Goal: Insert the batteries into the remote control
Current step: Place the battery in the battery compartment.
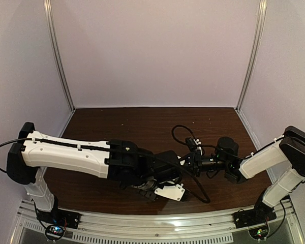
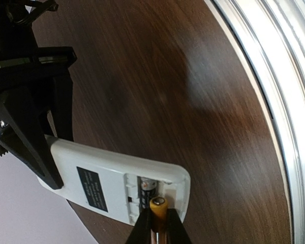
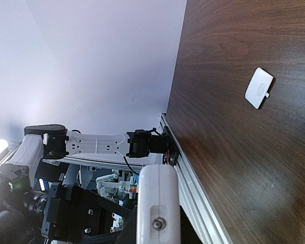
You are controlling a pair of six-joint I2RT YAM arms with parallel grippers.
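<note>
The remote control (image 2: 117,175) is held off the table with its white back and open battery recess facing the left wrist camera. A dark battery (image 2: 146,186) lies in the recess. My left gripper (image 2: 158,226) is shut on the orange battery (image 2: 158,209), whose tip sits at the empty slot beside the dark one. My right gripper (image 3: 157,226) is shut on the remote's other end (image 3: 157,195). From above, the remote (image 1: 171,191) is mostly hidden between the two arms.
A small white square cover piece (image 3: 258,88) lies flat on the dark wooden table (image 1: 142,127). A metal rail (image 2: 274,91) runs along the table's near edge. A black cable (image 1: 195,185) loops beside the remote. Pale walls enclose the table.
</note>
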